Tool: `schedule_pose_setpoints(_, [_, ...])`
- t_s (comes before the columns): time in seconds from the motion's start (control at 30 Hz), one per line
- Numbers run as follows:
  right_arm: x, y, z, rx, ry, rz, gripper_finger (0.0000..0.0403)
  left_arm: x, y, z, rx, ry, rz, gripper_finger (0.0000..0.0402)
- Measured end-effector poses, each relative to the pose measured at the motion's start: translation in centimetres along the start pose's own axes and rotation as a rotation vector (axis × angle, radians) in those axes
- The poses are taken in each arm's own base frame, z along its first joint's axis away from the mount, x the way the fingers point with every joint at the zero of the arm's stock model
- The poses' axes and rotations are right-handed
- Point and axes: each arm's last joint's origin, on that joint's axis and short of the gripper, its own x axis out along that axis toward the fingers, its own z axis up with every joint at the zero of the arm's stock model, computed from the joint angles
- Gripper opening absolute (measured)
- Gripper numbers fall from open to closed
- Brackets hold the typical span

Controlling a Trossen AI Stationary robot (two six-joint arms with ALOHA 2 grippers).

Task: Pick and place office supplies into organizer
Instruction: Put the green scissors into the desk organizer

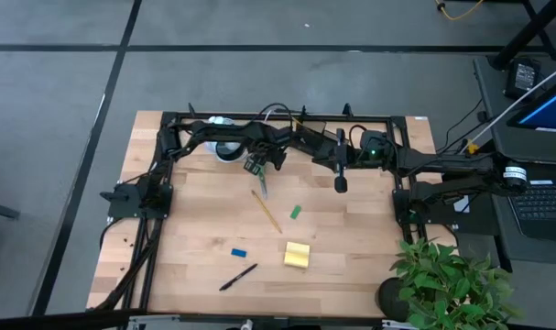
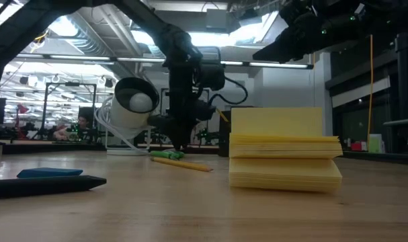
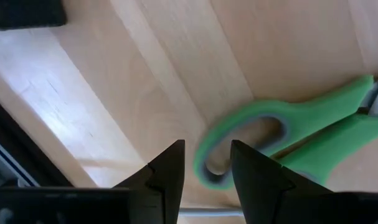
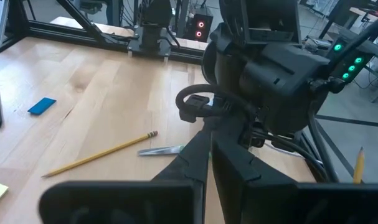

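Nearest lie a black pen [image 1: 238, 277], blue eraser [image 1: 238, 252] and yellow sticky-note pad [image 1: 297, 255] on the pale wooden worktop [image 1: 195, 229]. Farther back, the left gripper [image 1: 256, 169] holds jaws apart over green-handled scissors [image 3: 282, 137]; right gripper [image 1: 340, 183] jaws together. Grey floor [image 1: 58, 110] surrounds it.

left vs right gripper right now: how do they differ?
The left gripper has its fingers apart, over the green-handled scissors handle loop; the right gripper is shut and holds nothing. The left gripper hangs low by the table; the right gripper hovers above it. Both are dark two-finger grippers.
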Motion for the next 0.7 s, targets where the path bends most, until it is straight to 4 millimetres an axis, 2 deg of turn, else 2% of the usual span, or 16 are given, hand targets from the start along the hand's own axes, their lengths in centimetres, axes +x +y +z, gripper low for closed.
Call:
schedule_pose_setpoints(0.4, [0.0, 0.0, 0.0, 0.000, 0.001, 0.000, 0.0026, 0.3, 0.2, -0.3, -0.021, -0.049, -0.058, 0.0125])
schedule_pose_setpoints(0.7, [0.0, 0.0, 0.0, 0.001, 0.004, 0.001, 0.0026, 2.3, -0.2, -0.3, -0.014, -0.012, -0.120, 0.0125])
